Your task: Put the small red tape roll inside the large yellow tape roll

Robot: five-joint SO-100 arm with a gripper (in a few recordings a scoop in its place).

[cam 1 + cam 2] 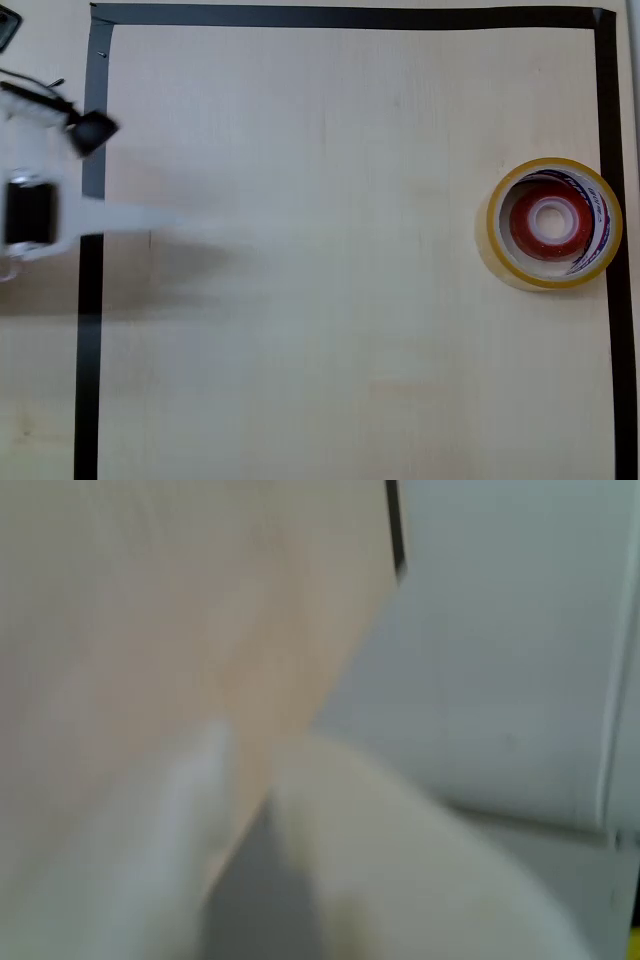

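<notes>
Pale wood tabletop (330, 250), and a black tape border (90, 300) frames the work area in the overhead view. Up close in the wrist view, the white gripper (245, 755) is badly blurred; its two fingers (170, 820) stand tip to tip with only a thin gap between them, nothing caught there, so it looks all but closed and empty. Beyond the fingertips runs bare wood, then a grey-white surface (500, 650) past the table edge. From above, the white arm (40, 210) sits smeared at the left edge, straddling the border. Well apart from it, far over by the right border line, the yellow roll (553, 223) lies flat, and the red roll (549, 220) sits inside its hole, flat too, white core facing up.
</notes>
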